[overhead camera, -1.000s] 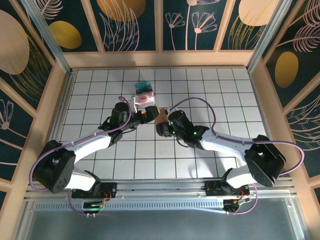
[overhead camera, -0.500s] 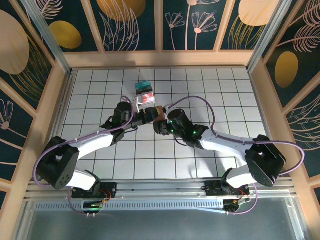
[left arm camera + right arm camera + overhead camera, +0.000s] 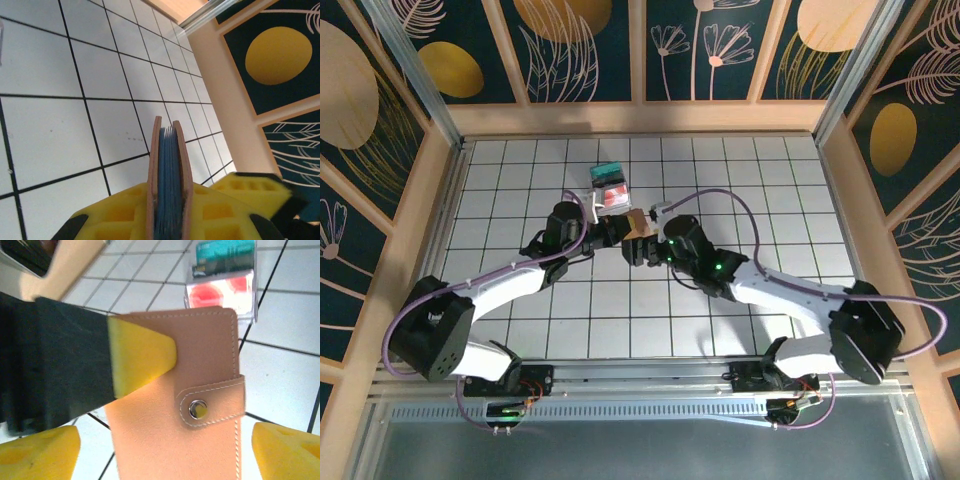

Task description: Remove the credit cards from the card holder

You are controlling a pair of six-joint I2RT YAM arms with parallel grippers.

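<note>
The card holder [image 3: 165,430] is a tan-pink leather wallet, folded shut, its snap strap fastened. It is held up off the tiles between the two arms [image 3: 638,222]. My left gripper [image 3: 167,217] is shut on it. In the left wrist view it stands edge-on [image 3: 167,160] between the yellow pads [image 3: 115,210], showing grey-blue layers inside. One left finger [image 3: 140,357] presses its flat side. My right gripper [image 3: 162,452] is open, its fingertips standing clear on either side of the holder's lower end. The credit cards are hidden inside the holder.
A small clear box [image 3: 610,185] with teal and red contents lies on the white tiled floor just behind the holder, also in the right wrist view [image 3: 225,275]. Wooden walls [image 3: 430,200] ring the floor on three sides.
My left gripper reached in and shut on the card holder. My right gripper, which held the holder before, has opened and let go of it.
</note>
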